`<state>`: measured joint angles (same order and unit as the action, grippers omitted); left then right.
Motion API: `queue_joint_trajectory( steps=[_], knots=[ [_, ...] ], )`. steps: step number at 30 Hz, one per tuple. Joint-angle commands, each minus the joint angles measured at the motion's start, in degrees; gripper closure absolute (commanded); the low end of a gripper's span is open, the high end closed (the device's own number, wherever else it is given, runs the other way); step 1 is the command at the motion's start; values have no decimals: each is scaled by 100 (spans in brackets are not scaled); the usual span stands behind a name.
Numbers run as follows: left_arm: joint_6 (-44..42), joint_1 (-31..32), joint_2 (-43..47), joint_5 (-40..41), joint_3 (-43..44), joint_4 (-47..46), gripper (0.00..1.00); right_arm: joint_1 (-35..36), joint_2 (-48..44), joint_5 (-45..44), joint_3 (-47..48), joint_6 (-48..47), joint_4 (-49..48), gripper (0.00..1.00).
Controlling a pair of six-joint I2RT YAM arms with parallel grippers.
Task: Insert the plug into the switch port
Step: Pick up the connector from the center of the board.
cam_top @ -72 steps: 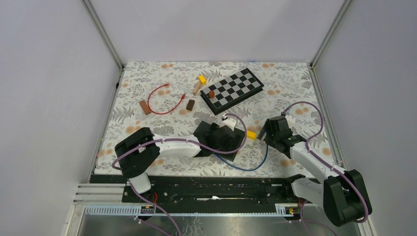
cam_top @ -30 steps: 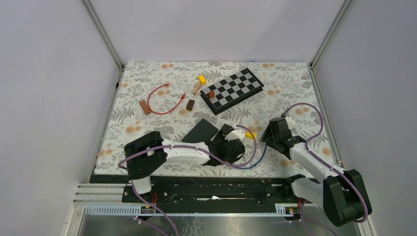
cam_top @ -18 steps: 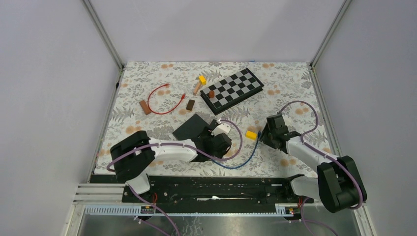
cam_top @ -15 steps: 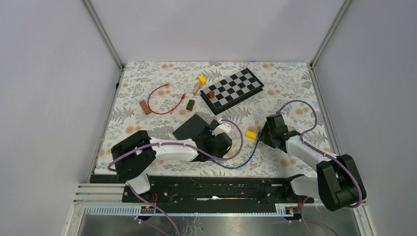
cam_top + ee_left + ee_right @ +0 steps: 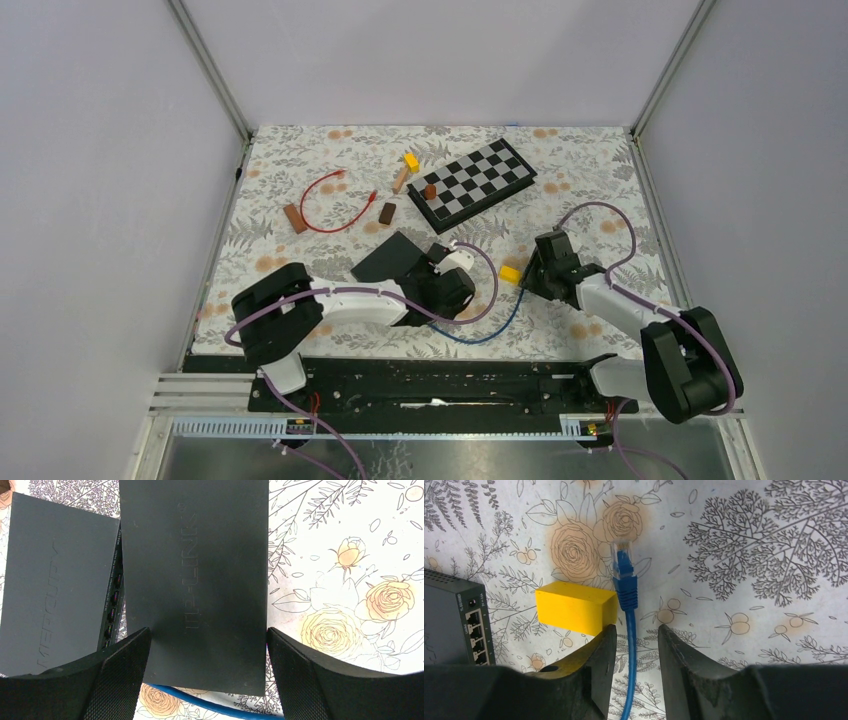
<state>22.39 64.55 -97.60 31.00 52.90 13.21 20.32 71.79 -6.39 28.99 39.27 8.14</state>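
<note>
Plug pickup being set up
Right fingers [image 5: 589,675] are narrowed astride the cable [image 5: 631,645] behind the plug [image 5: 623,560], not yet pinching; left fingers [image 5: 125,680] are kept spread over the shifted switch [image 5: 195,580].

Bright, even overhead light, soft faint shadows, all views sharp, wrist views saturated, no glare

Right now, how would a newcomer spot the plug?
From the chessboard, look to the near right, to the right end effector. The plug lies just beyond its tips beside a yellow block: clear-tipped, on the only blue cable.
</note>
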Motion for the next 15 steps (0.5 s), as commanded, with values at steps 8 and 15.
queue_joint_trajectory(
  steps=[8, 15],
  knots=[
    [-303, -83, -245, -865, -104, 85, 15, 163, 709, -114, 381, -227, -117, 75],
    [-798, -83, -460, -1168, 54, -112, 15, 165, -77, -332, 109, -181, -43, 100]
  ],
)
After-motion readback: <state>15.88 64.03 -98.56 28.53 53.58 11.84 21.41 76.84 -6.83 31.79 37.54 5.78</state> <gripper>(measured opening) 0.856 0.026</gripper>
